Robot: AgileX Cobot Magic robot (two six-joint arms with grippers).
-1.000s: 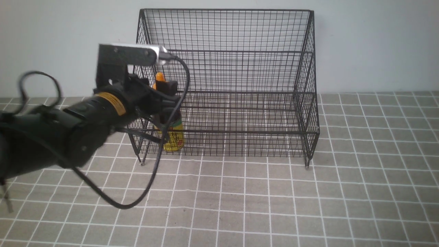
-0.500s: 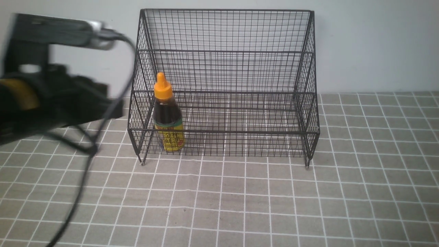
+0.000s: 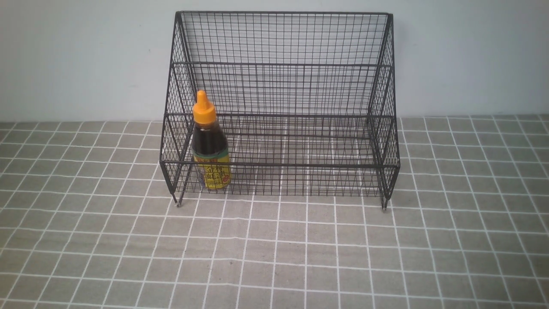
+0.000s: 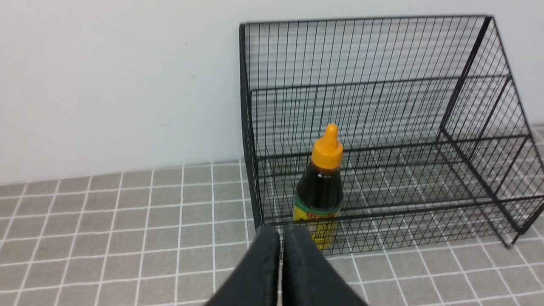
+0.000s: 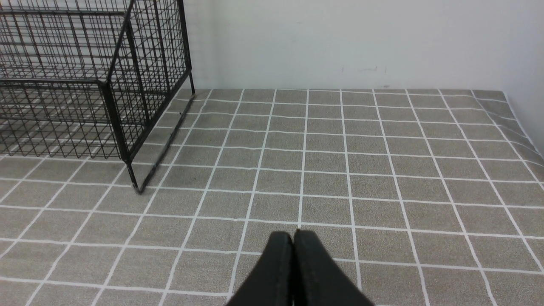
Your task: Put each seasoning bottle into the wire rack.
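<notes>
Small clear seasoning bottle (image 3: pixel 209 146) of dark sauce, orange nozzle cap, yellow label: upright on the lower tier of the black wire-mesh rack (image 3: pixel 283 64), near its left wall, front rail penning it in. I judge placing done. My left end effector (image 4: pixel 280 231) clenched empty; right end effector (image 5: pixel 293 238) likewise, over the grey tiled counter (image 3: pixel 300 257).
</notes>
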